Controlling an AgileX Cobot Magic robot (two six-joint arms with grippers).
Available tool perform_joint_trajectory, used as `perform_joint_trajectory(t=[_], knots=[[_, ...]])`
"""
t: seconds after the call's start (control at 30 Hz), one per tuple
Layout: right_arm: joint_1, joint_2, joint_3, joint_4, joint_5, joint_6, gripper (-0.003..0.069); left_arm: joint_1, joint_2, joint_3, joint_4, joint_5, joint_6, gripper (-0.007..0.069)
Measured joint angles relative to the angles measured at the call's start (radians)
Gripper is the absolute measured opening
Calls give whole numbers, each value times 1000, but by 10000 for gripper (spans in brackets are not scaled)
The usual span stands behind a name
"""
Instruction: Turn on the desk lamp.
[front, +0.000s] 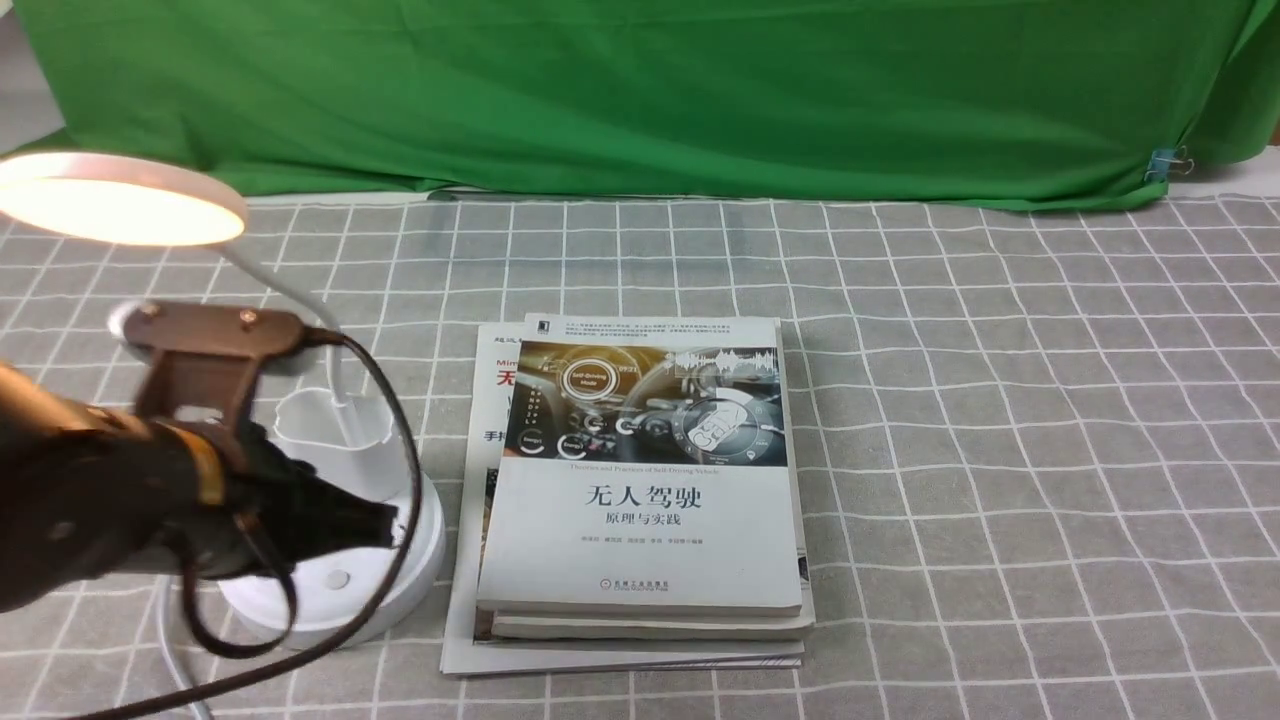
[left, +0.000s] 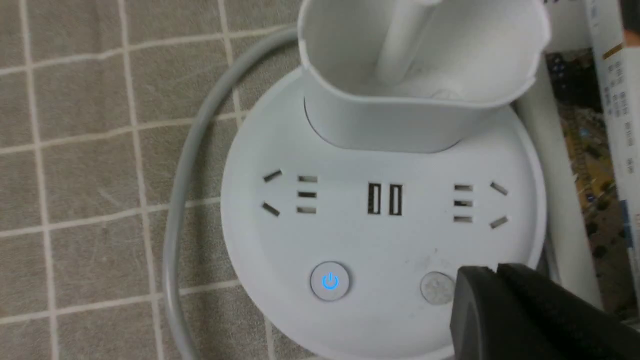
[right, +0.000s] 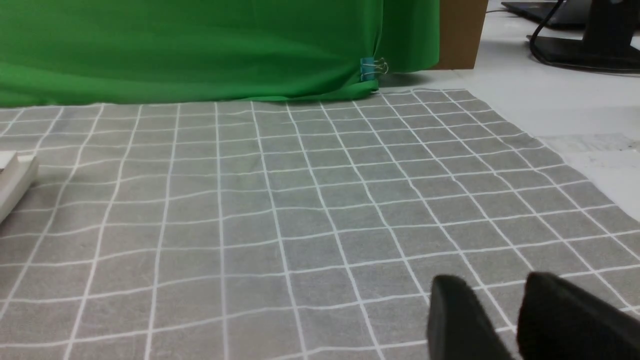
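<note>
The white desk lamp stands at the left; its disc head (front: 115, 205) glows, and the thin neck runs down into the cup holder (front: 330, 425) on the round base (front: 340, 590). My left gripper (front: 385, 520) is low over the base's front. In the left wrist view the base (left: 350, 235) shows sockets, a button with a blue-lit power sign (left: 330, 281) and a plain grey button (left: 436, 288). My left gripper (left: 495, 272) is shut and empty, its tip right beside the grey button. My right gripper (right: 497, 280) is open and empty over bare cloth.
A stack of books (front: 640, 480) lies just right of the lamp base. The lamp's grey cable (left: 175, 225) curves round the base's left side. A green cloth (front: 640, 90) hangs at the back. A grey checked cloth (front: 1000, 450) covers the table.
</note>
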Motion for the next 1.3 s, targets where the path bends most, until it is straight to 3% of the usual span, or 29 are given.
perform_joint_trajectory(t=[0.2,0.4,0.57,1.2,1.3], knots=[[0,0,0,0,0,0,245,0,-214,113,-76,51,-3,6],[0,0,0,0,0,0,245,0,-510,267,-111,-111,-10,6],[0,0,0,0,0,0,245,0,-695,314,-108,-249,52,6],[0,0,0,0,0,0,245,0,-799,350,-76,-333,75,6],[0,0,0,0,0,0,245,36,-887,411,-70,-392,159,6]])
